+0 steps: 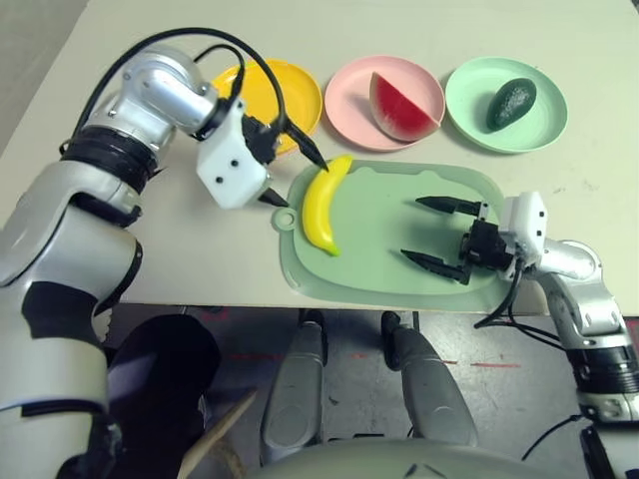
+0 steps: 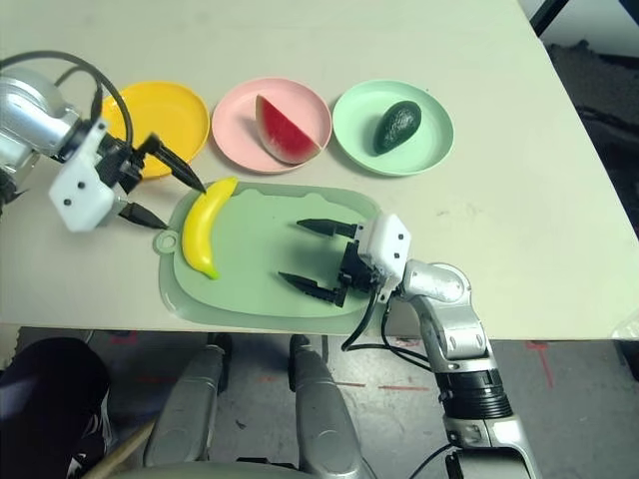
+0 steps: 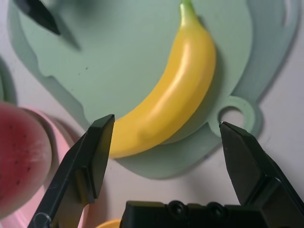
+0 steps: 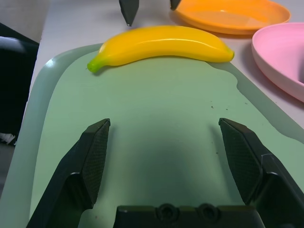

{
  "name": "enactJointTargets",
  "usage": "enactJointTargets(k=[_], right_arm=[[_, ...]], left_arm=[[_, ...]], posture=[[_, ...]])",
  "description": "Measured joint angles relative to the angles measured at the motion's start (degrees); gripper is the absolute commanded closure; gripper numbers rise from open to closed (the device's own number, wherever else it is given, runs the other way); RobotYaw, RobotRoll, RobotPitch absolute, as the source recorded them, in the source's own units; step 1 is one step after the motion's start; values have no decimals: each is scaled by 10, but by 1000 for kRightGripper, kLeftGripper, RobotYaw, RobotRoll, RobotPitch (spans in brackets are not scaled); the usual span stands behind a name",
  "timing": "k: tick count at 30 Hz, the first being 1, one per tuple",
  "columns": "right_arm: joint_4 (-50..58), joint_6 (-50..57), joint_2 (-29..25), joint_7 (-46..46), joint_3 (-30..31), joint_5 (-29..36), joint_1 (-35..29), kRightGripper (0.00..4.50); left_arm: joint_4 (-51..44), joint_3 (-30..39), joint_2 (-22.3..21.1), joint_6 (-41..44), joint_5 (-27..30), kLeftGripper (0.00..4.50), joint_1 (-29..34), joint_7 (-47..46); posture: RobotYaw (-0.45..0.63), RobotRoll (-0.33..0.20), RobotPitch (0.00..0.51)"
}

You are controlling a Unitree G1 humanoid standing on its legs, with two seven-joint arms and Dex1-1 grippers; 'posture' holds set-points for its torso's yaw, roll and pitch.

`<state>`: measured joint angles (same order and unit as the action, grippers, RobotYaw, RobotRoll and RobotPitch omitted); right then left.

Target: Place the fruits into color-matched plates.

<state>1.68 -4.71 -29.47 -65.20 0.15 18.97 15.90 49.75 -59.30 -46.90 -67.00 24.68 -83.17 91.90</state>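
Banana [image 1: 324, 205] lies on the pale-green cutting board [image 1: 389, 235], watermelon wedge [image 1: 402, 107] in pink plate [image 1: 344, 95], avocado [image 1: 510, 104] in mint plate [image 1: 544, 125], yellow plate [image 1: 295, 90] bare; left gripper [image 1: 295, 172] fingers spread beside banana's far tip, right gripper [image 1: 434, 232] fingers spread over board.

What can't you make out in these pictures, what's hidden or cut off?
- Yellow plate: in the left eye view, the left arm and its cable cover its near left part.
- Watermelon wedge: in the left wrist view, cut off by the picture edge and blurred.
- Pink plate: in the right wrist view, only a part shows, cut by the edge.
- Whether the left pincer touches the banana: cannot tell.
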Motion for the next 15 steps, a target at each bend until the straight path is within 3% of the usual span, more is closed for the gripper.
enactJointTargets(k=[7, 15], right_arm=[[-13, -20, 2, 0, 0, 11, 5, 44], [25, 26, 24, 42, -28, 87, -12, 44]], left_arm=[[-11, -90, 7, -10, 49, 0, -40, 0], [11, -137, 27, -22, 56, 0, -55, 0]], posture=[[28, 0, 373], [10, 0, 374]])
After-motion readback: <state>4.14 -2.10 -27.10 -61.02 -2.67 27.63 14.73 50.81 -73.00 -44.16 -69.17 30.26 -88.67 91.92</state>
